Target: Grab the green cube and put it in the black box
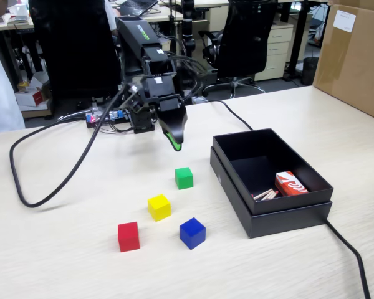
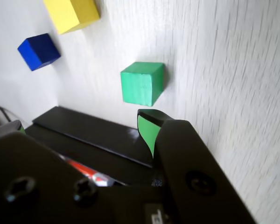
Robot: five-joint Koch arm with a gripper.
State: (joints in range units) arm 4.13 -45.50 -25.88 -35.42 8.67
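The green cube (image 1: pixel 184 177) sits on the pale table, left of the black box (image 1: pixel 287 221). My gripper (image 1: pixel 174 140) hangs in the air a little behind and above the cube, pointing down. In the wrist view the green cube (image 2: pixel 142 84) lies just beyond the green-padded fingertip (image 2: pixel 147 128) on the right. The other fingertip (image 2: pixel 18 127) shows far to the left. The gripper (image 2: pixel 81 127) is open and empty, and the black box (image 2: pixel 98 135) is visible through the wide gap.
A yellow cube (image 1: pixel 159 207), a blue cube (image 1: pixel 192 233) and a red cube (image 1: pixel 128 237) lie in front of the green one. A red-and-white packet (image 1: pixel 290 184) lies inside the box. A brown carton (image 1: pixel 355 56) stands at the back right. Black cables (image 1: pixel 62 180) cross the table.
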